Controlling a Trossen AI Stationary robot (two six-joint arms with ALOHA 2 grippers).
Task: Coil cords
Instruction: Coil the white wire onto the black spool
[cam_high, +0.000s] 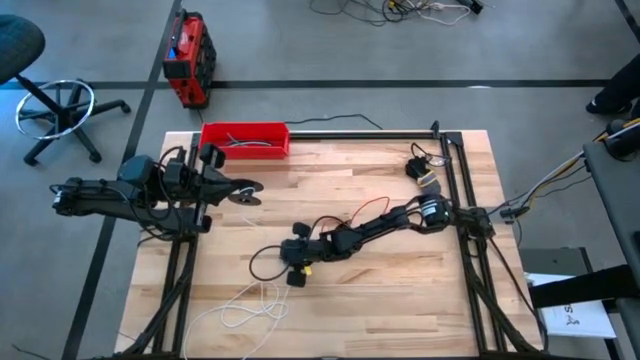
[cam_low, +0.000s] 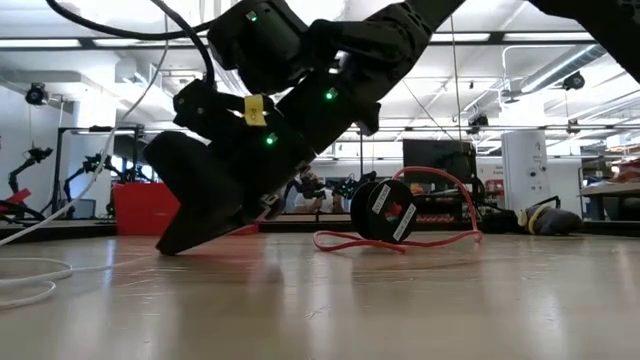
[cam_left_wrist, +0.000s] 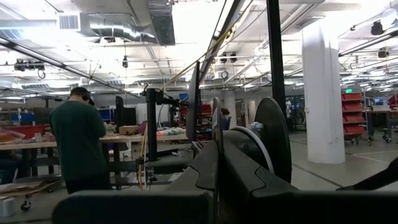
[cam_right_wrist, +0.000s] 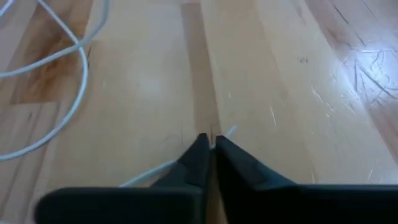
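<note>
Right gripper (cam_right_wrist: 210, 144) is down on the table (cam_high: 400, 300) with fingertips pinched on the white cord (cam_high: 250, 308), whose loose loops trail toward the near-left corner. The red cord (cam_high: 345, 222) sprawls mid-table, long axis running left-right. Left gripper (cam_high: 243, 192) waits raised at the left side, fingers together.

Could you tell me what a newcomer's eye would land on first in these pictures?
Probably the right arm stretched across the middle of the wooden table, its right gripper tipped down to the boards and shut on the white cord. Next, the red cord looping round its black spool mid-table. The left gripper waits at the left edge, holding a disc.
</note>
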